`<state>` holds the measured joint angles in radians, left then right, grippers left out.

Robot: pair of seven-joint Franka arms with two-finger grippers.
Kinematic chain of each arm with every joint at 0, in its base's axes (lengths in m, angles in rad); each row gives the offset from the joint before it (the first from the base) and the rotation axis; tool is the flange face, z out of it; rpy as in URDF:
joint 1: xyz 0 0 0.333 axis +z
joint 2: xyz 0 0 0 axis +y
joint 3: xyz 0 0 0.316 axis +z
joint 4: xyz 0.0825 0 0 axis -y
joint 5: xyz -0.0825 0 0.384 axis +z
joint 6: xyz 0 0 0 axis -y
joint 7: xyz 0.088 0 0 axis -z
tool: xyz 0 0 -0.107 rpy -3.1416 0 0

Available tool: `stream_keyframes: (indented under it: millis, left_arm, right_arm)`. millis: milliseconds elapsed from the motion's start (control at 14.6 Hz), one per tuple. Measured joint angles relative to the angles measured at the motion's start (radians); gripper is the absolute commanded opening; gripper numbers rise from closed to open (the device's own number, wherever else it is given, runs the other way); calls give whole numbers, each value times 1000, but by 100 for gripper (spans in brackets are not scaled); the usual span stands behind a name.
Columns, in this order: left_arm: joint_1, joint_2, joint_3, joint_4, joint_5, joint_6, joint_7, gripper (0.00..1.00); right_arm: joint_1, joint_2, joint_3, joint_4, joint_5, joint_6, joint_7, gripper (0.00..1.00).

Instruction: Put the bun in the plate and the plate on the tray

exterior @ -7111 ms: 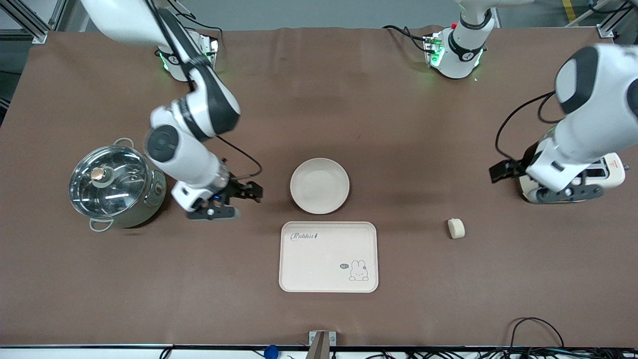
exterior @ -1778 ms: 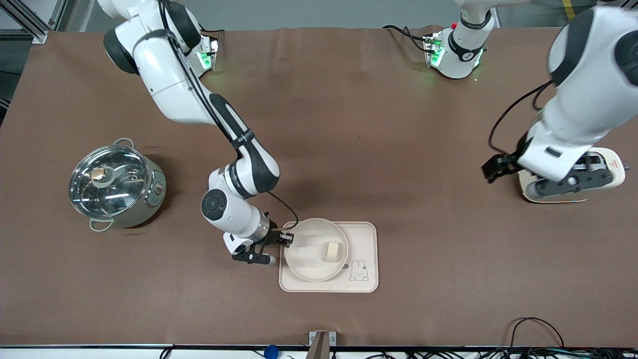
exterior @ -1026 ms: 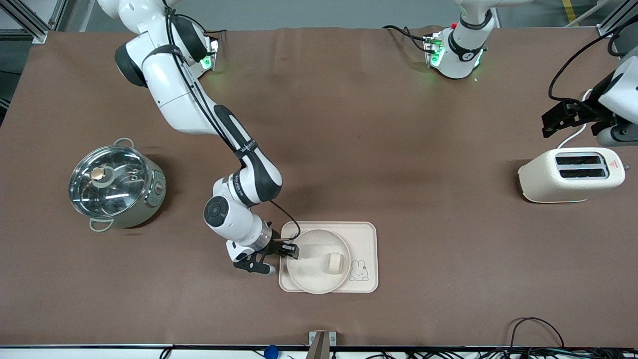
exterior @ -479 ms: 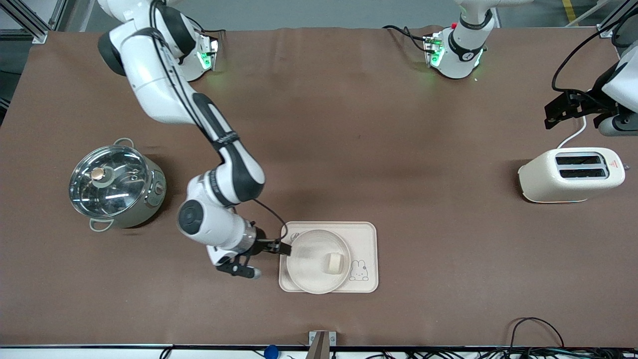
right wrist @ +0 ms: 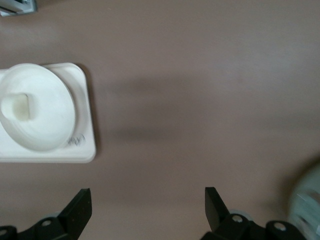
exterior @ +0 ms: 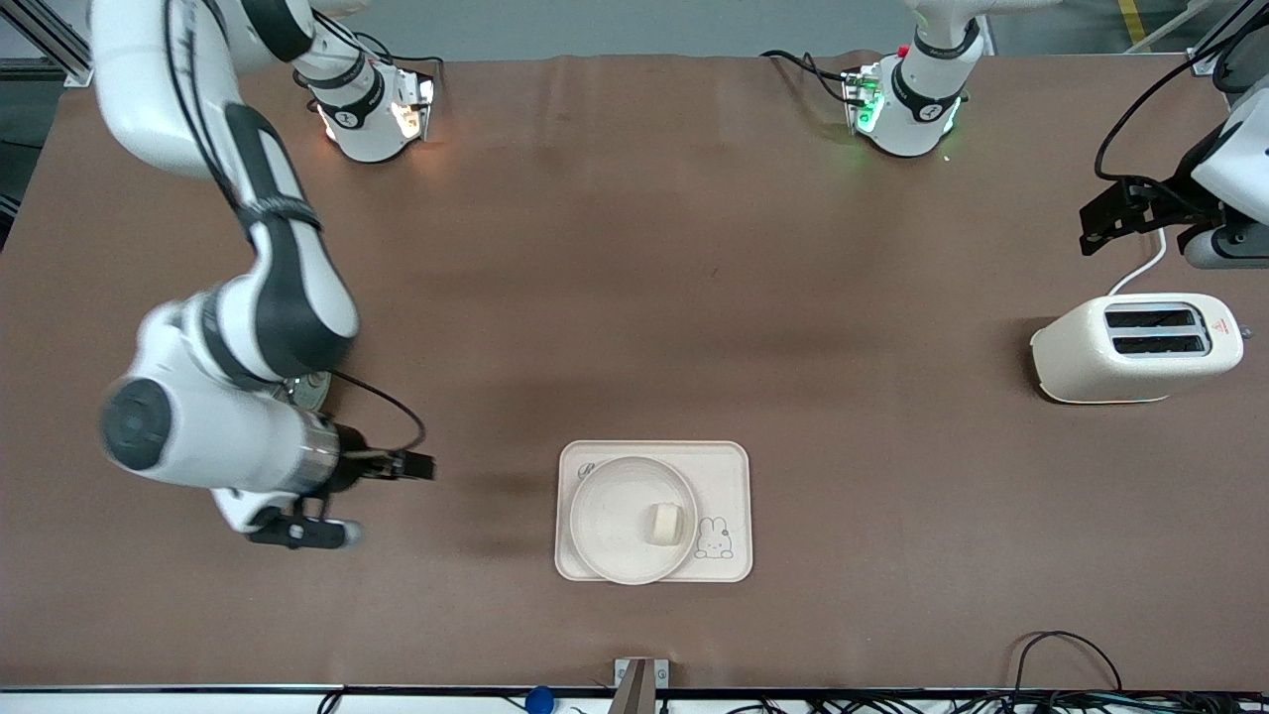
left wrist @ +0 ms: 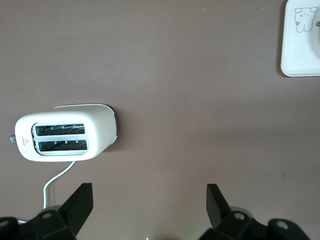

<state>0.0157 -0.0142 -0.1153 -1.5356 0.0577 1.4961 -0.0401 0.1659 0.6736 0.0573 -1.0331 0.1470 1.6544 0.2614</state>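
The cream tray (exterior: 729, 476) lies near the front camera at mid-table. The round plate (exterior: 610, 516) rests on it, and the small pale bun (exterior: 666, 523) sits in the plate. In the right wrist view the tray (right wrist: 86, 135), plate (right wrist: 50, 115) and bun (right wrist: 17, 106) show together. My right gripper (exterior: 297, 531) is open and empty, up over the table between the tray and the right arm's end; its jaws (right wrist: 147, 197) are wide apart. My left gripper (exterior: 1217, 258) is open and empty, over the table beside the toaster; its jaws (left wrist: 150, 192) are wide apart.
A cream toaster (exterior: 1135, 347) stands at the left arm's end, also in the left wrist view (left wrist: 65, 137), with its cord trailing. A steel pot (exterior: 305, 390) at the right arm's end is mostly hidden under the right arm. A tray corner (left wrist: 300, 50) shows in the left wrist view.
My right gripper has left the plate's rim and swung away toward the right arm's end of the table. The plate with the bun stays on the tray. The left arm has moved up.
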Motion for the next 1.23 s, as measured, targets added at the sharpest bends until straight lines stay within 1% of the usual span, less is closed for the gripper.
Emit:
stream_keyframes:
  millis: [137,205,274,410,547,752,957,1231]
  left_arm:
    - [-3,-7,-8,-2,-3,-5,0,100]
    - [-3,-13,-13,-5,-3,-6,0,100]
    - [-4,-18,-19,-9,-3,-6,0,100]
    - [-4,-33,-29,-24,-3,-6,0,100]
    - [-4,-56,-31,-50,-3,-3,0,100]
    - [-4,-83,-32,-77,-3,-2,1,100]
    - [-3,-85,-32,-79,-18,1,1,100]
    - [-2,-77,-30,-73,-19,17,1,100]
  right_arm:
    - [-30,-86,-2,-5,-23,-128,0,100]
    - [-53,-137,-3,-24,-34,-170,0,100]
    - [-85,-198,-4,-67,-44,-194,-10,100]
    - [-156,-335,-5,-187,-61,-211,-55,100]
    - [-205,-460,-5,-301,-110,-213,-80,100]
    - [-215,-613,-6,-424,-188,-210,-93,100]
    - [-215,-689,-26,-474,-203,-203,-150,100]
    - [-215,-699,-34,-488,-203,-200,-169,100]
